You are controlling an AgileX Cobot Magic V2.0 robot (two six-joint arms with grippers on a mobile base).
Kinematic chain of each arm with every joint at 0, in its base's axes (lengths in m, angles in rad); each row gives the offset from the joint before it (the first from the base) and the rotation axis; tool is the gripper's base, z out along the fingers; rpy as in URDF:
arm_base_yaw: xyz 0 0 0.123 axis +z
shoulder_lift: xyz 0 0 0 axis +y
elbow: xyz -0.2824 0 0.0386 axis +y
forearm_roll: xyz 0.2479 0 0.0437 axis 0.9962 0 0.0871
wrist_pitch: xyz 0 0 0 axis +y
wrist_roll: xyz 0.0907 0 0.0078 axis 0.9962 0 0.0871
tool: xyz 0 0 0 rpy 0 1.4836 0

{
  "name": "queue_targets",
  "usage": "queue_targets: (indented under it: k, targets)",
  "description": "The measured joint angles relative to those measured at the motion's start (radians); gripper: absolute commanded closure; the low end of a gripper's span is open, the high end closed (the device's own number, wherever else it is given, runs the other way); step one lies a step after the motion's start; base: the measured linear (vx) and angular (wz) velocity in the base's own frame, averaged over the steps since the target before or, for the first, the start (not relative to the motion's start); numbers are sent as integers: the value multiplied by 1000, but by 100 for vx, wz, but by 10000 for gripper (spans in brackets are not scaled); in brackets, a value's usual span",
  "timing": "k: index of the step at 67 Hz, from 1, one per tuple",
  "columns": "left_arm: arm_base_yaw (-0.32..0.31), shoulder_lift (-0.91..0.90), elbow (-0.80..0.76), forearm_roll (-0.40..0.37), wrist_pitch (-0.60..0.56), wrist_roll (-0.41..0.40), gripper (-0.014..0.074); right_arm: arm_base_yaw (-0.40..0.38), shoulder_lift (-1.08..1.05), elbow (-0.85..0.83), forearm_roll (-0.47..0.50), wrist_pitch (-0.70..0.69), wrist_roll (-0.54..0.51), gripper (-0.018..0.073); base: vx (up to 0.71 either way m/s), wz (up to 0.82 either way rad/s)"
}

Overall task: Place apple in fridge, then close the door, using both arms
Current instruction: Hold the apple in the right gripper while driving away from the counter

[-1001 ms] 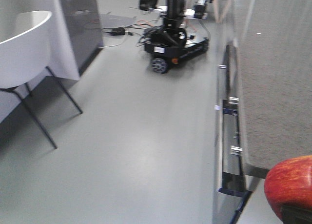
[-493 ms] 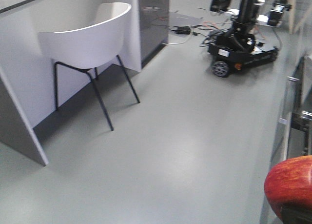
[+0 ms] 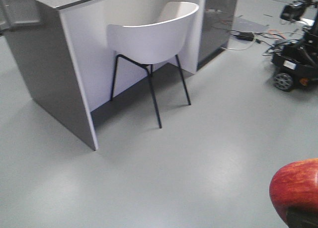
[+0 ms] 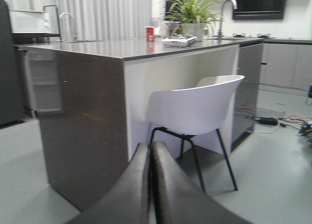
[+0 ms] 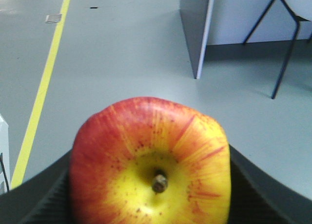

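1. The grey floor [image 3: 189, 168] is wide and bare in the middle of the front view. It runs from the counter block over to the right side.
2. The big counter block [image 3: 49, 74] stands at the left. Its near corner has a thin white edge that goes straight down to the floor. The side next to that edge is dark grey.
3. A white chair [image 3: 154, 34] on thin black legs sits close against the white side of the counter block. Its front legs stick out onto the floor.
4. A black robot base [image 3: 295, 69] on wheels sits far off at the top right. Cables [image 3: 248, 37] lie on the floor beside it, well apart from the chair.
5. In the right wrist view a yellow line [image 5: 44, 82] runs along the floor at the left. The counter corner and a chair leg show at the top right, with bare floor between.
6. The left gripper [image 4: 150, 151] has its two fingers pressed tight together, with nothing between them. It points toward the counter block and the chair.
7. The right gripper [image 5: 150, 190] is closed around the apple [image 5: 146, 131]. Its dark fingers [image 5: 258, 185] hug the apple on both sides.
8. The apple's yellow patch and stem face the right wrist camera.
9. In the front view the apple shows at the bottom right corner. It is up above the floor and well apart from the chair and the counter block.
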Motion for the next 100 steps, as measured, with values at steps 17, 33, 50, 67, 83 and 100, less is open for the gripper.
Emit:
queue_targets:
  k: [17, 33, 50, 67, 83, 100]
  targets:
    - [0, 0, 0, 0, 0, 0, 602, 0, 0, 0, 0, 0, 0, 335, -2, 40]
    - [0, 0, 0, 0, 0, 0, 602, 0, 0, 0, 0, 0, 0, 335, -1, 40]
    - [0, 0, 0, 0, 0, 0, 602, 0, 0, 0, 0, 0, 1, 335, 1, 38]
    - [0, 0, 0, 0, 0, 0, 602, 0, 0, 0, 0, 0, 1, 335, 4, 42]
    - [0, 0, 0, 0, 0, 0, 602, 0, 0, 0, 0, 0, 1, 335, 6, 40]
    - [0, 0, 0, 0, 0, 0, 602, 0, 0, 0, 0, 0, 1, 335, 7, 35]
